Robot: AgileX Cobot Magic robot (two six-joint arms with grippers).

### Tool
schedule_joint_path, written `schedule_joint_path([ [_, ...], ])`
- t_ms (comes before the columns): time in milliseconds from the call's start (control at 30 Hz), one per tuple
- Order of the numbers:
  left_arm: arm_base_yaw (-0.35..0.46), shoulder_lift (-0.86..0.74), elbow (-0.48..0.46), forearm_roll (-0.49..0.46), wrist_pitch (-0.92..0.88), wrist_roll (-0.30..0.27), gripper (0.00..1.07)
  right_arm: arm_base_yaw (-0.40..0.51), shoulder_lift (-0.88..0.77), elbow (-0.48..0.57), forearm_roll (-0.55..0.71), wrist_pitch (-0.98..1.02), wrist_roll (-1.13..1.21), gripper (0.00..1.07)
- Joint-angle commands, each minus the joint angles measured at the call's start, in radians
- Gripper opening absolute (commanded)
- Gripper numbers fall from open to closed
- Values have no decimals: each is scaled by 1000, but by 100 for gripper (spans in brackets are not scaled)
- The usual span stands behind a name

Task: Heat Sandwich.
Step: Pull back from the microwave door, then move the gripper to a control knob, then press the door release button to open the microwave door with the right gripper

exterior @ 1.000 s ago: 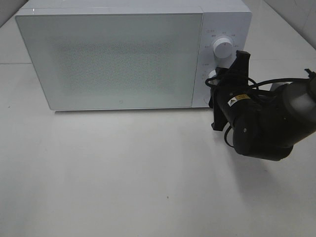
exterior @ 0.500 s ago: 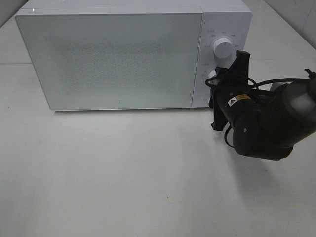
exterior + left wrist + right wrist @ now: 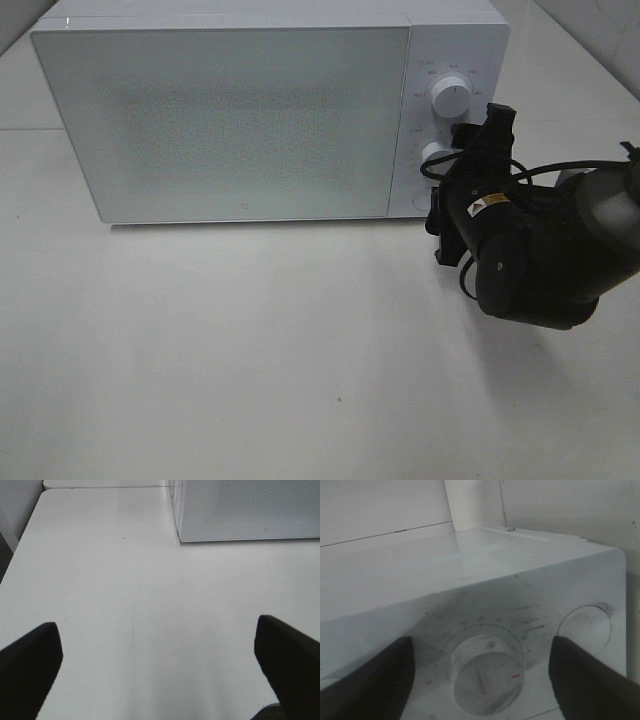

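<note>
The white microwave [image 3: 230,115] stands at the back of the table with its door shut. The sandwich is hidden from every view. My right gripper [image 3: 452,160] is at the control panel, in front of the lower knob [image 3: 436,153]. In the right wrist view its two dark fingers [image 3: 375,680] stand well apart on either side of that knob [image 3: 485,675] without touching it, so it is open. My left gripper [image 3: 160,675] hangs open over bare table, nothing between its fingers, and it does not appear in the high view.
The upper knob [image 3: 450,97] sits above the lower one on the panel. The white table [image 3: 250,340] spreads in front of the microwave. The right arm's bulky black body [image 3: 540,250] fills the space at the microwave's front right corner.
The right gripper's fingers have spread apart off the lower knob, and the arm has shifted slightly away from the panel. The left arm has not moved.
</note>
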Motion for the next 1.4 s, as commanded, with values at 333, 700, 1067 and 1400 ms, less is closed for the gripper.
schedule_joint_path([
  [333,4,-12,6,-5,-11,-3,100,-9,-27,86,-100,-167,-13,76],
  [700,4,-12,6,-5,-11,-3,100,-9,-133,207,-119,-150,-103,74],
  [1067,4,-12,6,-5,-11,-3,100,-38,-347,299,-205,232,-409,74],
  [1400,4,-12,6,-5,-11,-3,100,-102,-514,275,-200,705,-943,74],
])
